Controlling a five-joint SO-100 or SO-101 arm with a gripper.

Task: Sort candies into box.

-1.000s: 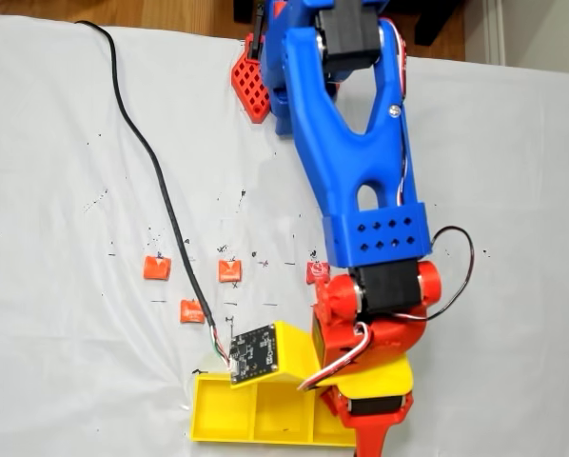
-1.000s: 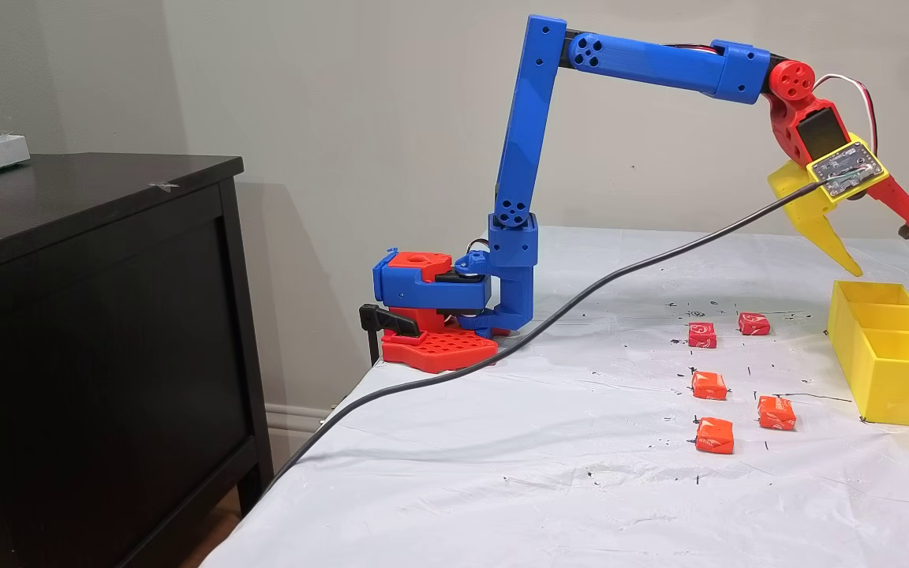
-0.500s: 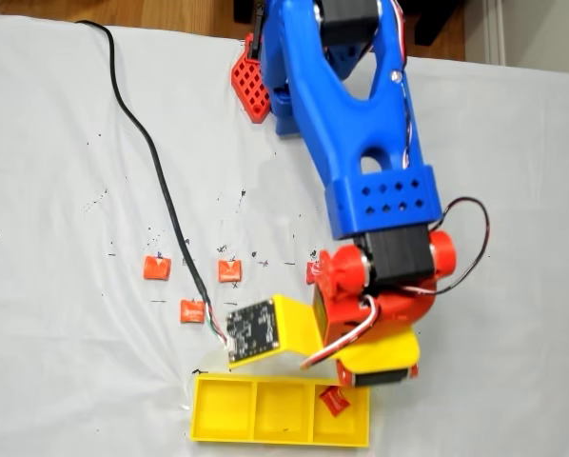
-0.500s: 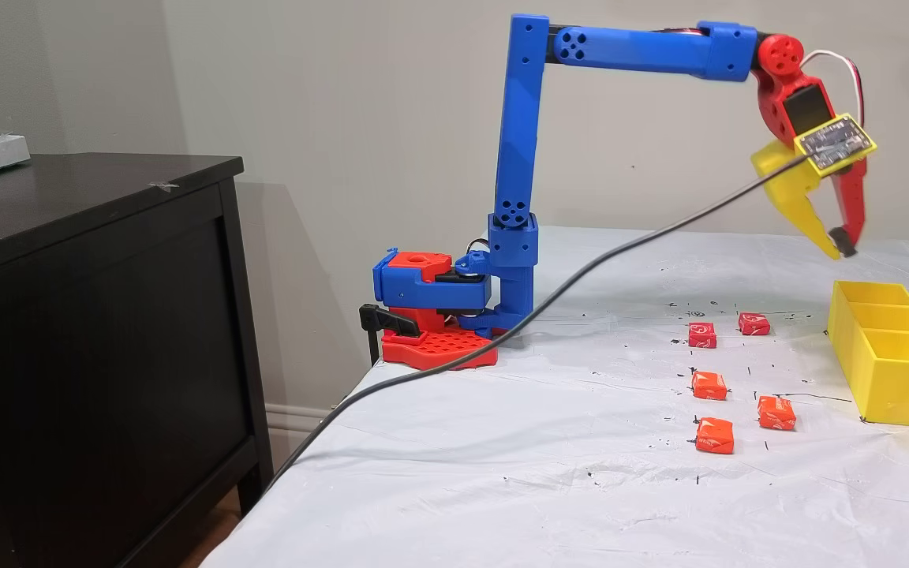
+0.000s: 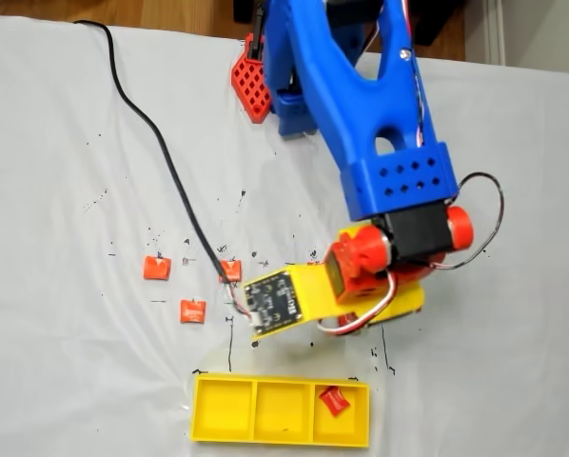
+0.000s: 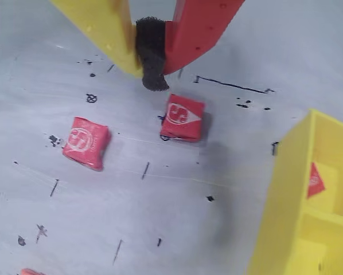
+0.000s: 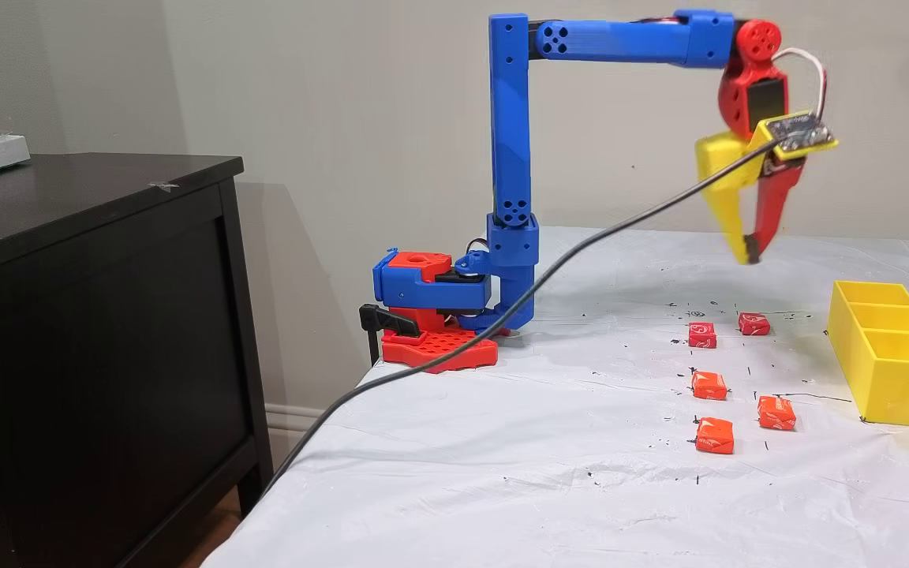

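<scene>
The box is a yellow three-compartment tray at the near edge of a fixed view, and one red candy lies in its right compartment. Loose candies rest on the white cloth in a small group, two red ones farthest back. My gripper hangs shut and empty, well above the cloth, left of the box. In the wrist view the gripper points down just above one red candy, with another to its left. The box sits at the right, a candy inside.
A black cable runs from the wrist's yellow circuit-board plate across the cloth and off the table's left edge. The arm's red and blue base is clamped at the back. A dark cabinet stands left of the table.
The gripper stood open over the box, then shut, leaving a candy in the end compartment. The arm has since drawn back from the box, over the loose candies.
</scene>
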